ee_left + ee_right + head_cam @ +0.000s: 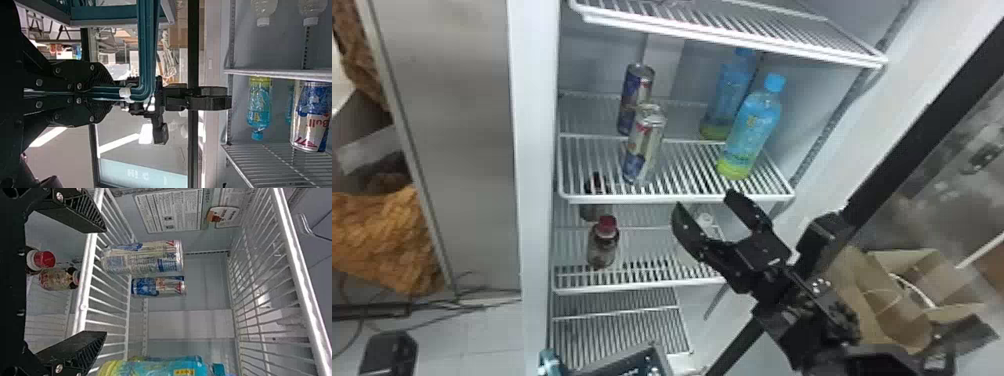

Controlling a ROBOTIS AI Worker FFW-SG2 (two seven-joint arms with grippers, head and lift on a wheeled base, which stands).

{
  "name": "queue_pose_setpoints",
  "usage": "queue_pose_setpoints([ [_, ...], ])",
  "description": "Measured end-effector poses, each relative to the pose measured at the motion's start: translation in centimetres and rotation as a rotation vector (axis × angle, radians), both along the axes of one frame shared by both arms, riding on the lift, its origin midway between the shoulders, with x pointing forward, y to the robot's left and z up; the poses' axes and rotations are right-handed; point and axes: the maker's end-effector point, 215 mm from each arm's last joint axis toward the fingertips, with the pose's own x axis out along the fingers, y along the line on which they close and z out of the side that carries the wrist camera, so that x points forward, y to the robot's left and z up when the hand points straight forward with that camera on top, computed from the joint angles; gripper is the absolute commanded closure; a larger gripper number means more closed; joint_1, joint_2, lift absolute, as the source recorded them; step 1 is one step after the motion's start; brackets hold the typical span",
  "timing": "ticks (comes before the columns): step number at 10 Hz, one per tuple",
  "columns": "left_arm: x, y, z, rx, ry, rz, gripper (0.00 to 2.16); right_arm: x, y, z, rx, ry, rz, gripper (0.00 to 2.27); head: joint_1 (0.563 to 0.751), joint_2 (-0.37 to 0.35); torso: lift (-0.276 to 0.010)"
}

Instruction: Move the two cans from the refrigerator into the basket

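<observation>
Two cans stand upright, one behind the other, on a fridge shelf: the front can [645, 147] and the rear can [635, 95]. My right gripper [705, 202] is open before that shelf's front edge, to the right of the cans, holding nothing. In the right wrist view the front can [143, 258] and rear can [158, 286] lie beyond the right gripper [105, 282], apart from its fingers. The basket [659, 356] shows at the bottom edge of the head view. In the left wrist view my left gripper [113, 93] is shut on the teal handle [146, 51] of the basket [105, 12].
Two blue bottles, one in front [751, 132] and one behind [729, 95], share the shelf on the right. Below, a red-capped bottle [603, 245] and a darker one stand on a lower shelf. White shelf edges [677, 199] cross near the right gripper; the open fridge door is at right.
</observation>
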Motion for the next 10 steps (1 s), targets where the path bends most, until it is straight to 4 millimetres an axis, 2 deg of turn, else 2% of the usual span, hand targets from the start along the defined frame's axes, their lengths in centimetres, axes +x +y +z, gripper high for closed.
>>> queue_pose_setpoints([
  [2,0.0,0.0,0.1,0.000,-0.002,-0.002,1.20,2.1,1.2,0.4,0.002,-0.010,0.015,0.10,0.695,-0.344,-0.035],
  [6,-0.1,-0.1,0.1,0.000,-0.003,-0.007,1.20,5.7,4.2,0.0,0.007,-0.001,0.065,0.10,0.695,-0.287,-0.035],
  [10,-0.1,0.0,0.0,0.004,-0.002,-0.009,1.20,8.4,7.0,-0.3,0.013,0.002,0.101,0.09,0.695,-0.233,-0.035],
])
